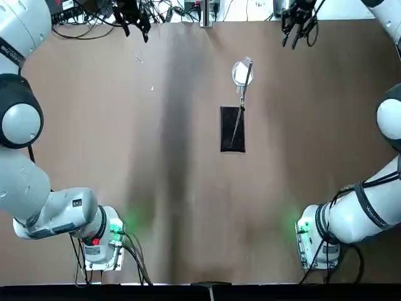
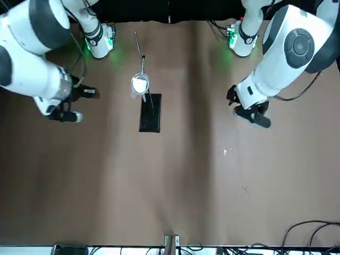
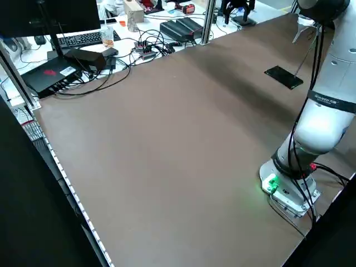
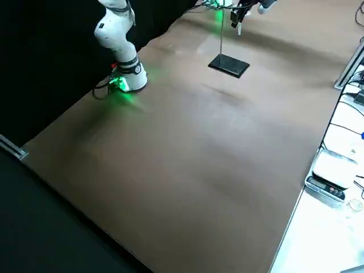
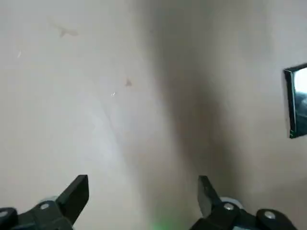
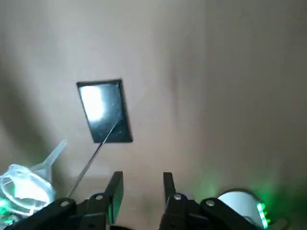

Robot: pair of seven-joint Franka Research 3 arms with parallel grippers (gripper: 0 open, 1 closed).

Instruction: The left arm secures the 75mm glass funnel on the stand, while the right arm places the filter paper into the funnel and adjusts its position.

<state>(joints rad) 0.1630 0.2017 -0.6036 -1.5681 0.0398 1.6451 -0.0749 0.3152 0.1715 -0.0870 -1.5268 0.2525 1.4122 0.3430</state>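
The stand (image 1: 232,129) has its black base mid-table, and its rod stands upright. In the wire ring at the rod's top sits the clear glass funnel (image 1: 242,73) with the white filter paper (image 1: 240,74) inside it. The front view shows the same funnel (image 2: 140,85) and paper (image 2: 139,83). My left gripper (image 1: 134,17) hovers open near the far edge, well to the left of the stand. My right gripper (image 1: 299,24) is open with a narrow gap at the far right, holding nothing. In the right wrist view the funnel (image 6: 25,186) lies beside its fingers (image 6: 115,191).
Cables and electronics (image 1: 188,9) line the table's far edge. Small specks (image 1: 139,59) lie on the brown table top at the far left. Both arm bases (image 1: 103,241) stand at the near edge.
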